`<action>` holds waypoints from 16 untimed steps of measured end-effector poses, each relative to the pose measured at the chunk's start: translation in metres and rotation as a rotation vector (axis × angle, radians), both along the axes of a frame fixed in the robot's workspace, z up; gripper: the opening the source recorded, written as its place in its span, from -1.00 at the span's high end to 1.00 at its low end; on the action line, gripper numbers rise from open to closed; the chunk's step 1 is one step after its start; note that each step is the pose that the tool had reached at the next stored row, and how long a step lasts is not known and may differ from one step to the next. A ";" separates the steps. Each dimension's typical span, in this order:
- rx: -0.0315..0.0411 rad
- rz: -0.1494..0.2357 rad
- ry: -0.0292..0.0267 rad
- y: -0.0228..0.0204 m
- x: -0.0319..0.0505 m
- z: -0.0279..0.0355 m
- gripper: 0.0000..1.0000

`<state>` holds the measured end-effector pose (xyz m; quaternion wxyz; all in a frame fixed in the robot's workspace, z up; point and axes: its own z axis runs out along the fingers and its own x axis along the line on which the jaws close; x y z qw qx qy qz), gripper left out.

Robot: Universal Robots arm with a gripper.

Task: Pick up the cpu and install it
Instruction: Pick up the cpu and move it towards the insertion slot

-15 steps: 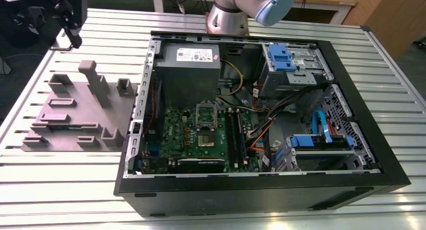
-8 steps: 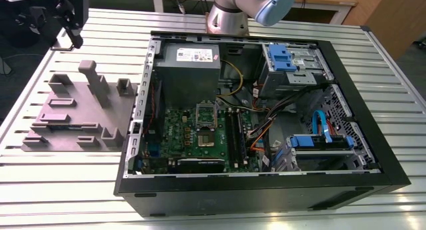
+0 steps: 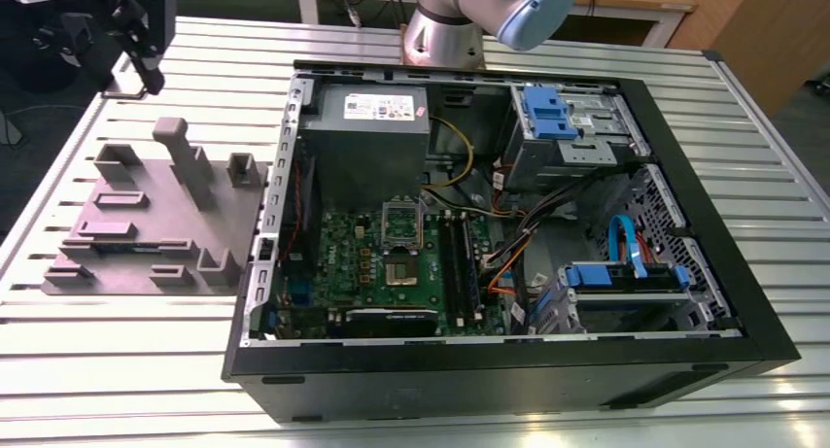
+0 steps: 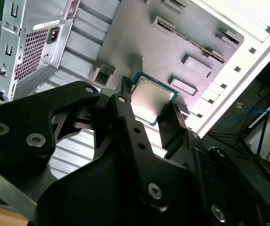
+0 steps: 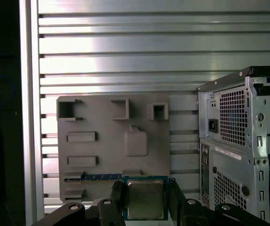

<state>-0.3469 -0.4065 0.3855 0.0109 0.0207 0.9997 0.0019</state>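
Surface: you've got a ribbed aluminium surface (image 3: pixel 117 361) carrying an open computer case (image 3: pixel 674 273). On the exterior view's left there's a grey holder plate (image 3: pixel 143 234) full of blocks and slots.
Room: wooden furniture (image 3: pixel 765 30) stands behind the surface in the exterior view. The second wrist view catches dark floor with cables (image 4: pixel 262 132).
Hand: your hand (image 3: pixel 147 69) hangs outside the case, near the plate's far end, closed down to chip width and gripping the cpu by two opposite edges.
Cpu: the cpu (image 4: pixel 150 100) sits clamped between the black fingers (image 4: pixel 125 117), silvery top facing both wrist cameras, up off the plate.
Motherboard: the motherboard (image 3: pixel 389 263) lies flat inside the case, well apart from your hand.
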 end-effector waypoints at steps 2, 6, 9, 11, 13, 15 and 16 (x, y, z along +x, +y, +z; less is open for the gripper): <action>-0.0001 0.000 0.0001 0.0000 0.0005 0.0001 0.06; -0.0001 0.000 0.0001 0.0000 0.0017 0.0001 0.06; 0.0000 0.000 0.0001 0.0000 0.0024 0.0000 0.06; -0.0001 0.000 0.0001 0.0000 0.0029 0.0001 0.06; -0.0001 0.000 0.0001 0.0000 0.0032 0.0001 0.06; 0.0000 0.000 0.0001 0.0000 0.0036 0.0000 0.06; -0.0001 0.000 0.0001 0.0000 0.0038 0.0001 0.06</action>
